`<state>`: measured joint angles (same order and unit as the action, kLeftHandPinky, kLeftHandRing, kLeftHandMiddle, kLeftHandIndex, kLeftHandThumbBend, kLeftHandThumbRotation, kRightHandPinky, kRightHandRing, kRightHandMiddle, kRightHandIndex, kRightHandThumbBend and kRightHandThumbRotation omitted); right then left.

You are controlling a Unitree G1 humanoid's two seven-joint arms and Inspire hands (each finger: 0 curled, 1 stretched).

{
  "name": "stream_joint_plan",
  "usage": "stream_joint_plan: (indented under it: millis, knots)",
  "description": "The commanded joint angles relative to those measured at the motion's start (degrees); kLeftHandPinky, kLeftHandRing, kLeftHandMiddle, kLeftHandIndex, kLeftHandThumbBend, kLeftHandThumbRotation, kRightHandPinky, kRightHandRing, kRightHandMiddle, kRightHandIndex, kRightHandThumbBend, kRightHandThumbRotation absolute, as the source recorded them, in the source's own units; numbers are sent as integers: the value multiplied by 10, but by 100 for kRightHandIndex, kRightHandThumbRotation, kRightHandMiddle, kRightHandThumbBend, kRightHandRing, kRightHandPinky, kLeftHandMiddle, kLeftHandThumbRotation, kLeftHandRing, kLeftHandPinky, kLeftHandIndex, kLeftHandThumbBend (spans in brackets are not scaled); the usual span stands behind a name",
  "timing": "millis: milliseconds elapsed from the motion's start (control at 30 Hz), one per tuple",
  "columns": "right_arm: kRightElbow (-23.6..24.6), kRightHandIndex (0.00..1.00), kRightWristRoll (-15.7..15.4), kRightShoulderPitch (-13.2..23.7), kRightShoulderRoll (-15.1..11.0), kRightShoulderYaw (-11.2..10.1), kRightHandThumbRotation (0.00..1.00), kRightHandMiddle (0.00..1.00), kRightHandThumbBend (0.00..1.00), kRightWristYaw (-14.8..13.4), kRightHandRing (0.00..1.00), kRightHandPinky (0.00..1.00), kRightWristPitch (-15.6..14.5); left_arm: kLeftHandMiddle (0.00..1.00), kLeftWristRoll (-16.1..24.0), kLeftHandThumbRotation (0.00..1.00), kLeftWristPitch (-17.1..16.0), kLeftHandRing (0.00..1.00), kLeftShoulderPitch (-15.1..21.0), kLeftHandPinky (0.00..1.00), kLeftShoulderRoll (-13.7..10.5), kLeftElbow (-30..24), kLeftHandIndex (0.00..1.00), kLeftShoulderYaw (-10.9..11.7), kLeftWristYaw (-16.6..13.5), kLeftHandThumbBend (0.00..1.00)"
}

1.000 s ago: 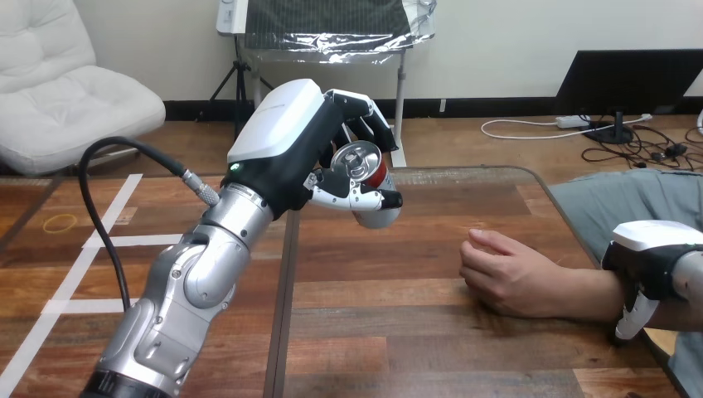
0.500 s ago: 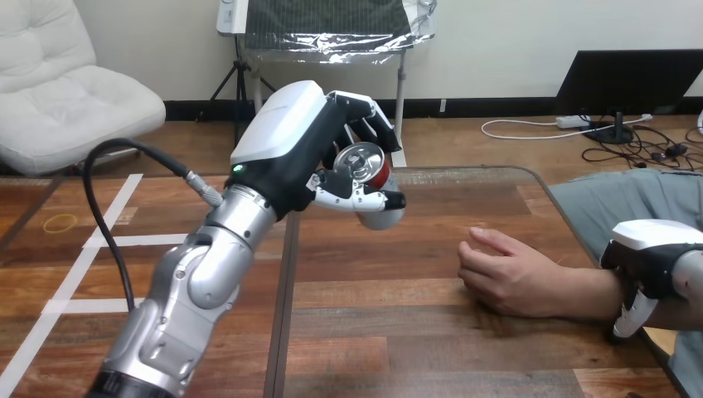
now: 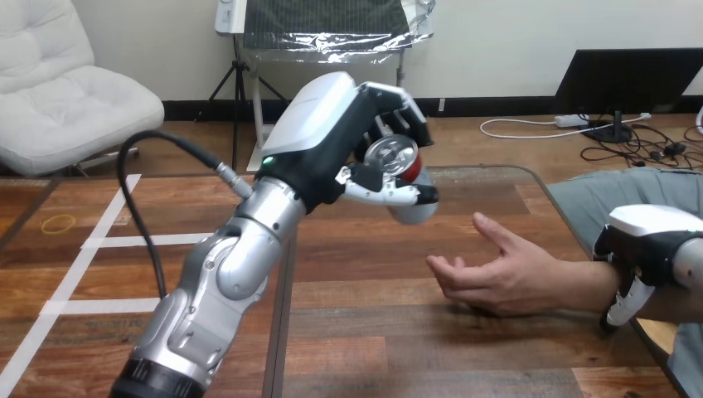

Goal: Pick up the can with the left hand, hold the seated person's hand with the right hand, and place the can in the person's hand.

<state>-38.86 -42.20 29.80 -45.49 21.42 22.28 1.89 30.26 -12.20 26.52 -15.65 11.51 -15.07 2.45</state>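
Gripping the can (image 3: 396, 157) in the left hand (image 3: 325, 124), well above the table (image 3: 373, 332). Wrapped by the fingers (image 3: 406, 116) from the far side and crossed by the thumb (image 3: 383, 191) on the near side. Tilted, with the silver top facing back toward the camera and the rounded base jutting out below the thumb, to the right. Red along the side, seen between fingers and thumb. Reaching in from the lower left on the silver left arm (image 3: 224, 274), with the hand's white shell turned up.

Down and to the right of the left hand, apart from the can: the person's hand (image 3: 489, 274), low over the table, palm turned up toward the can, fingers loosely spread.

Further right, at the edge: the right hand (image 3: 642, 249), set over the person's wrist and clasping it, white shell on top, a white digit hooked down the near side. Well apart from the left hand, with the person's hand between the two.
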Motion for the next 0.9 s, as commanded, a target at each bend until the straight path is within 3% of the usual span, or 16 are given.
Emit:
stream_joint_plan:
  millis: [0, 200, 867]
  knots:
    - [35, 52, 18, 15, -21, -25, 0, 53, 68, -12, 46, 37, 17, 45, 4, 0, -16, 38, 64, 34, 14, -2, 49, -3, -14, 57]
    - [91, 51, 29, 18, -39, -43, 0, 51, 69, -5, 44, 35, 25, 45, 1, 0, -3, 38, 78, 33, 40, -6, 49, -16, -1, 58]
    - [161, 50, 22, 32, -55, -47, 0, 50, 73, 9, 42, 33, 33, 43, 9, 0, -6, 36, 82, 31, 57, 0, 49, -30, 2, 59]
